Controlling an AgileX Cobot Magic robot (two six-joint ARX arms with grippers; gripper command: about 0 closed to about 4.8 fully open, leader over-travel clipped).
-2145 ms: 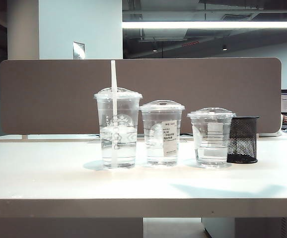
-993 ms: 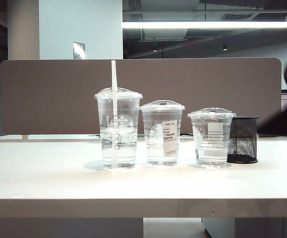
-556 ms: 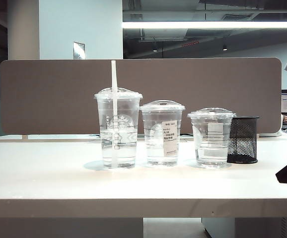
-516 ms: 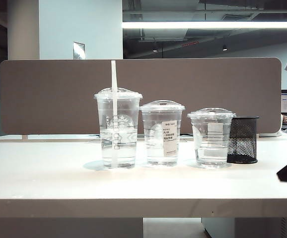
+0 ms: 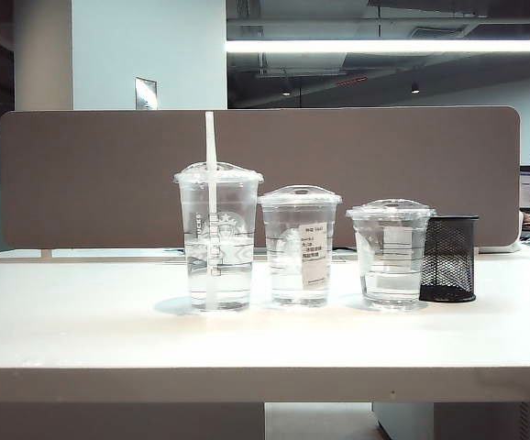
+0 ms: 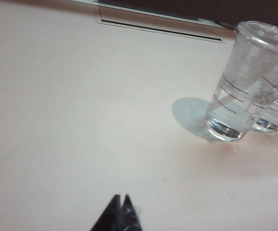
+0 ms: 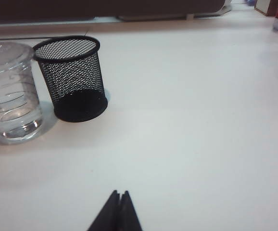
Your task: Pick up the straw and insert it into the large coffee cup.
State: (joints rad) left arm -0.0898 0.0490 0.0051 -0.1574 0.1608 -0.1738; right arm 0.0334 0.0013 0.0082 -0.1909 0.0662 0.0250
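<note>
One straw (image 5: pixel 210 147) stands in the large coffee cup (image 5: pixel 218 236), one of three cups beside one mesh holder (image 5: pixel 448 258); the left gripper (image 6: pixel 120 202) and right gripper (image 7: pixel 119 198), both above the table, are closed together and empty.

White straw (image 5: pixel 211 183); clear large coffee cup (image 5: pixel 219 240), faint white logo; black mesh holder (image 5: pixel 448 258).

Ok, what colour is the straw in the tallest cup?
White; the straw stands in the tallest cup, clearest in the exterior view.

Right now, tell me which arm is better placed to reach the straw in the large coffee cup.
Left. The straw stands in the large coffee cup, leftmost in the row; the left hand, shut, faces it. The right hand, shut, faces the mesh holder at the far end.
</note>
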